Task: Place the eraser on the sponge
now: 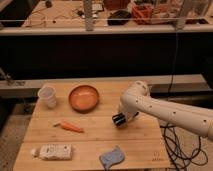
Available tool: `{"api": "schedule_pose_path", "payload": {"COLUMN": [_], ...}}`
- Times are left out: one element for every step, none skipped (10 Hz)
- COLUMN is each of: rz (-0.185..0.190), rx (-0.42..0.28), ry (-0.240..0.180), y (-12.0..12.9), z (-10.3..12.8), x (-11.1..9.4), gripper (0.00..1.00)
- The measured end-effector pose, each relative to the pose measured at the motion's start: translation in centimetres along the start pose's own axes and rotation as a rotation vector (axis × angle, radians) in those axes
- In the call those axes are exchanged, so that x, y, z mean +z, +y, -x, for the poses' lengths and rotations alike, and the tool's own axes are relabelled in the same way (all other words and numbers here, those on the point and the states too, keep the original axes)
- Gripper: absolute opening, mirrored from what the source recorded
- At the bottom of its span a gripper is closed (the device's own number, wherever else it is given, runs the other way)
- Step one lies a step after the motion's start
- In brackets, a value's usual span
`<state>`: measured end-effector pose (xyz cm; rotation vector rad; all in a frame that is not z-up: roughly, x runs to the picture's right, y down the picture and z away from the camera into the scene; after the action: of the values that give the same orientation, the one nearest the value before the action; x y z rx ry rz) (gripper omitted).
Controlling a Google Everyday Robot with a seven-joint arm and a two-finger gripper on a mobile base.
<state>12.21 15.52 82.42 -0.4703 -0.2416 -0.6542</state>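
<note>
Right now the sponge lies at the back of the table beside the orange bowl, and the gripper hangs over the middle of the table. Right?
Not quite. The camera view shows the sponge at the front edge of the table, near the white bottle, well away from the orange bowl. The gripper does hang over the middle of the table.

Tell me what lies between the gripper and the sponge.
Only bare table lies between the gripper and the sponge in the camera view; the carrot sits well off to one side.
</note>
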Motion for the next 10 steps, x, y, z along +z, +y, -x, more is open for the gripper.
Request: {"api": "schedule_pose_path", "payload": {"rz": [0.002,0.005,0.006,0.007,0.009,0.009,0.011,0.017,0.02,0.022], "rx": [-0.006,-0.017,-0.023,-0.032,-0.046,-0.05,-0.059,-0.069,-0.076,-0.083], "ry": [-0.008,-0.01,-0.011,-0.012,-0.017,-0.02,-0.021,-0.025,-0.027,-0.03], "y": [0.2,0.6,0.9,1.0,1.0,1.0,1.2,1.6,1.8,2.0], "z": [0.4,0.6,0.8,1.0,1.6,1.8,2.0,2.6,2.8,3.2], "x": [-0.1,-0.3,-0.4,-0.5,-0.5,-0.6,-0.6,-0.7,-0.7,-0.7], "gripper": [0.03,0.03,0.03,0.03,0.03,0.03,0.03,0.03,0.03,0.03]}}
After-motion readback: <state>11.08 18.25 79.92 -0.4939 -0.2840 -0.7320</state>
